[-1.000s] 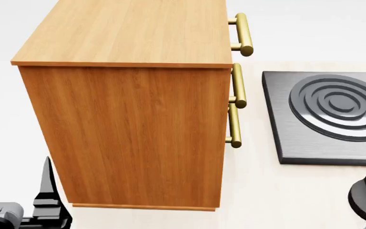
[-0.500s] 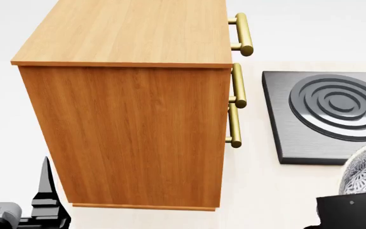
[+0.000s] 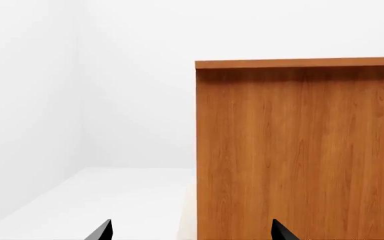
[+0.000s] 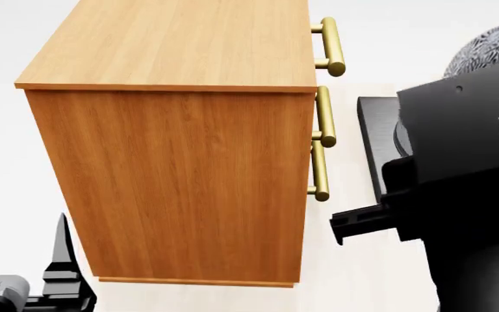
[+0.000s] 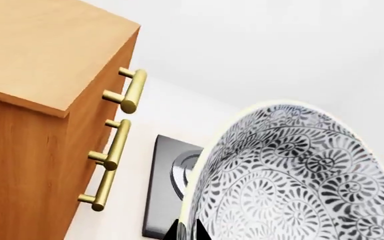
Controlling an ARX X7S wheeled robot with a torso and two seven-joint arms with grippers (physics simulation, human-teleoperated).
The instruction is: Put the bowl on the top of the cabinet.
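Right gripper (image 5: 190, 231) jaws clamped on bowl (image 5: 292, 175) rim, raised beside cabinet (image 4: 176, 130). Left gripper (image 3: 190, 232) jaws wide open, empty, facing cabinet side.

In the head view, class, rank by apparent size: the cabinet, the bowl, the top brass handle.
1. cabinet
2. bowl, though only part of it shows behind the right arm, so its full size is unclear
3. top brass handle

stove plate (image 4: 375, 156): dark square slab, right of centre in head view, mostly hidden | tabletop (image 4: 353, 273): pale cream
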